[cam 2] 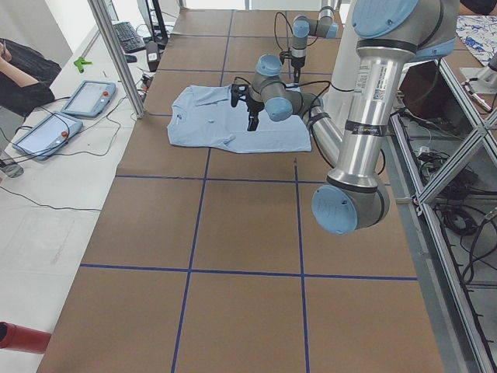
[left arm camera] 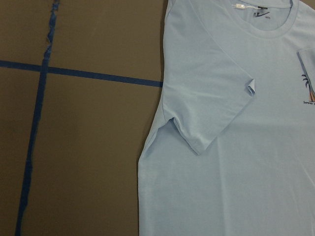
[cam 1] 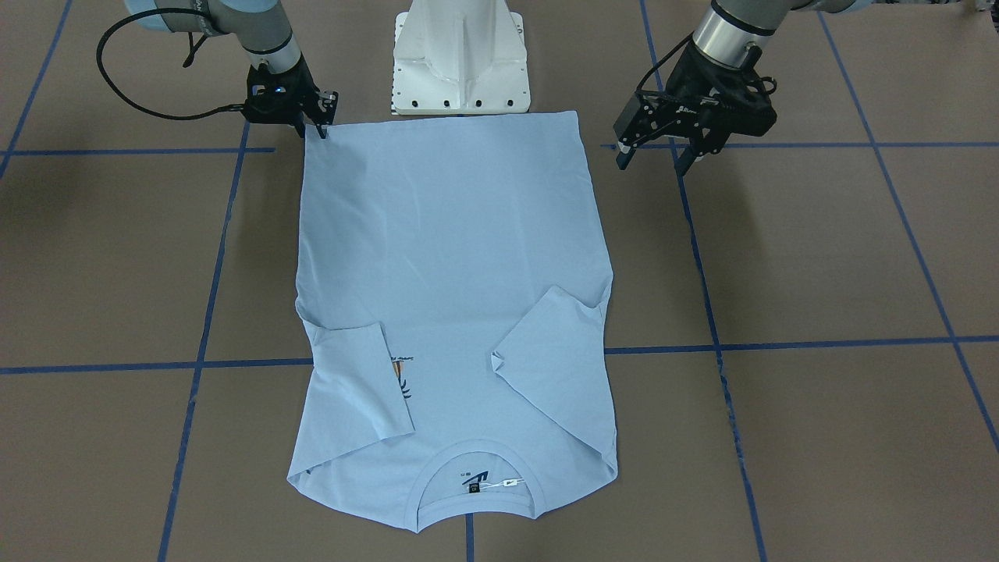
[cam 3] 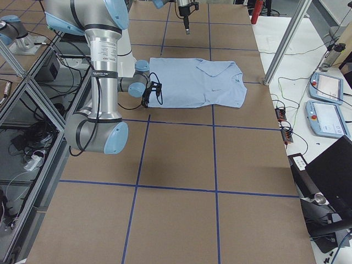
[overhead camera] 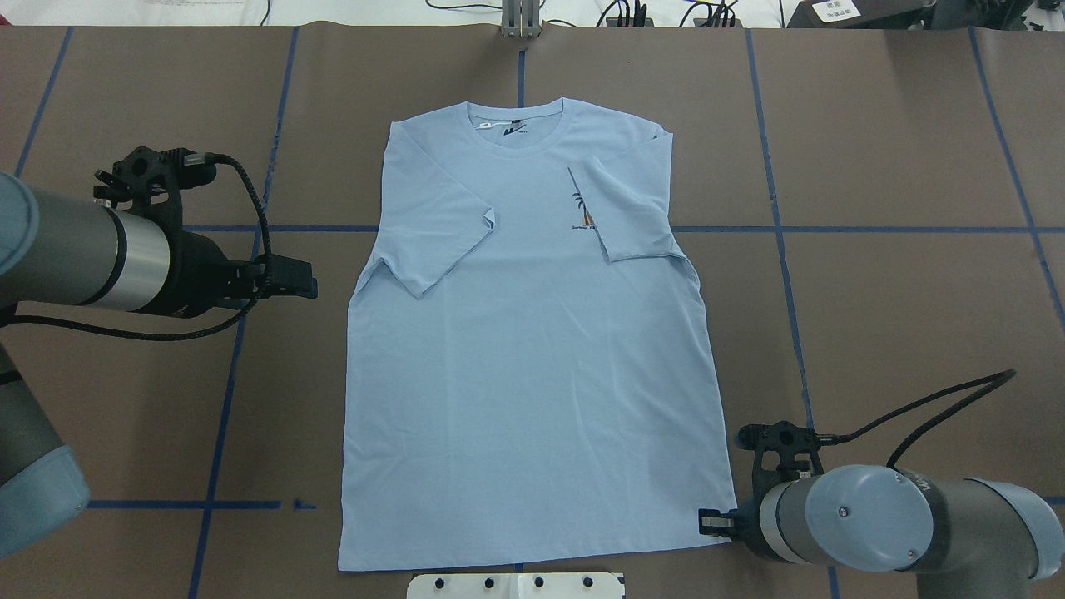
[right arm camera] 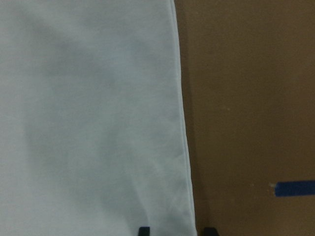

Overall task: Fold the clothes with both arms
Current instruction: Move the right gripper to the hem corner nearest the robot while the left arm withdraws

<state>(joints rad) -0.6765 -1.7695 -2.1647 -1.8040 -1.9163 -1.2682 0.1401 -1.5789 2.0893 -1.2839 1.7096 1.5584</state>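
- The T-shirt (overhead camera: pixel 532 358) lies flat on the table (overhead camera: pixel 874 291), collar far from the robot.
- The right gripper (cam 1: pixel 314 129) is at its near right corner, jaws slightly apart astride the edge.
- The left gripper (cam 1: pixel 655 162) hangs left of it, jaws wide, empty.

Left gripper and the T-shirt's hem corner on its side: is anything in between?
Nothing visible does. Between the left gripper and the nearest hem corner of the T-shirt there is only bare brown table with a blue tape line. The right gripper sits at the opposite hem corner.
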